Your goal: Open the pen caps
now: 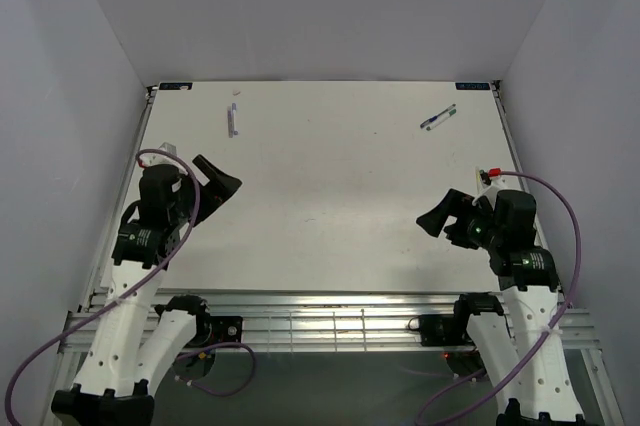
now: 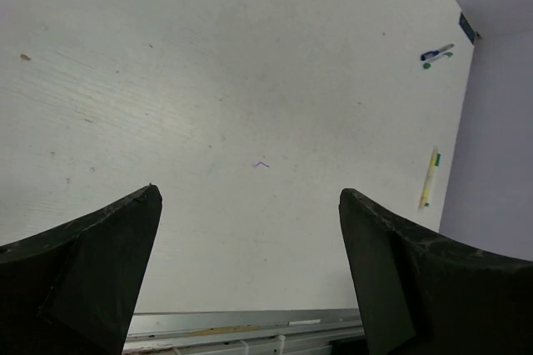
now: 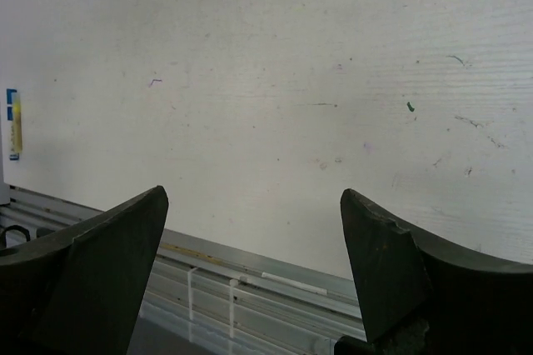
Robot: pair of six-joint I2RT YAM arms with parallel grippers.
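A whitish pen with purple ends [image 1: 233,119] lies at the far left of the white table [image 1: 330,186]. A blue pen and a green pen [image 1: 438,118] lie together at the far right; they also show in the left wrist view [image 2: 436,55]. A pale yellow pen [image 2: 430,177] lies by the right edge, close to the right arm [image 1: 489,176]. The caps are too small to tell apart from the barrels. My left gripper [image 1: 220,183] [image 2: 250,197] is open and empty, well short of the purple pen. My right gripper [image 1: 438,216] [image 3: 254,197] is open and empty over the near right.
The metal rail [image 1: 330,321] runs along the table's near edge and shows under both grippers [image 3: 250,280]. Grey walls close in the left, right and back. A small yellow and blue strip [image 3: 14,124] sits at the left edge of the right wrist view.
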